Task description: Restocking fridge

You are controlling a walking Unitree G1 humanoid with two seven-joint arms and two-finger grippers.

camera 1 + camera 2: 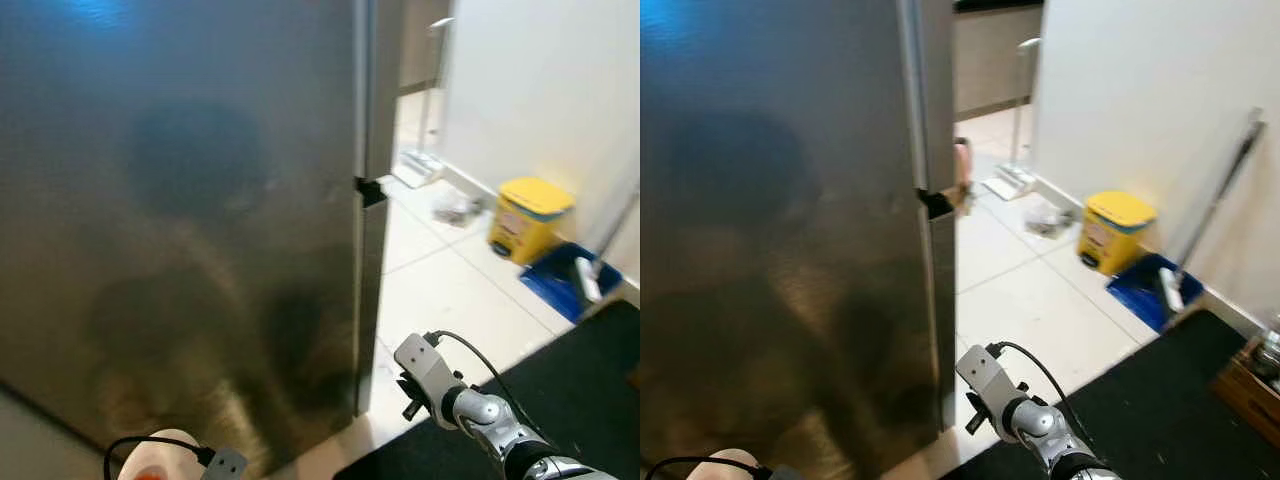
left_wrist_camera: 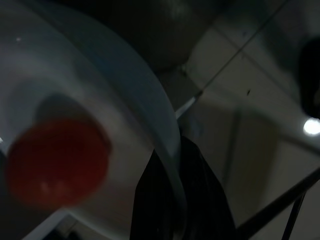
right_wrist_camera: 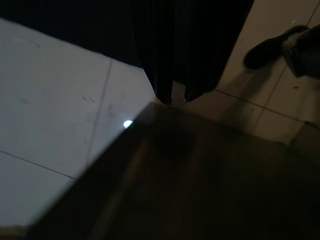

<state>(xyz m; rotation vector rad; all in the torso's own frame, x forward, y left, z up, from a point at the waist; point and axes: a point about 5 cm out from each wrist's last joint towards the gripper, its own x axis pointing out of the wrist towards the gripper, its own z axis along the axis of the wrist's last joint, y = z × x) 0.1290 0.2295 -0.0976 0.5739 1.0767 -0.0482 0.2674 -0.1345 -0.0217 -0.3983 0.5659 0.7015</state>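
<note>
Fridge door shut, left claw carrying a bowl

Left gripper point(image 2: 175, 200) pinches the rim of a pale bowl point(image 1: 160, 452) with a red ball-like thing point(image 2: 57, 162) inside, low before the steel fridge point(image 1: 180, 220) (door closed, blurry reflections). It could roll out if the bowl tilts. Right gripper point(image 3: 177, 92), fingertips together and empty, hangs right of the fridge; further right, a yellow bin point(image 1: 527, 218).
</note>
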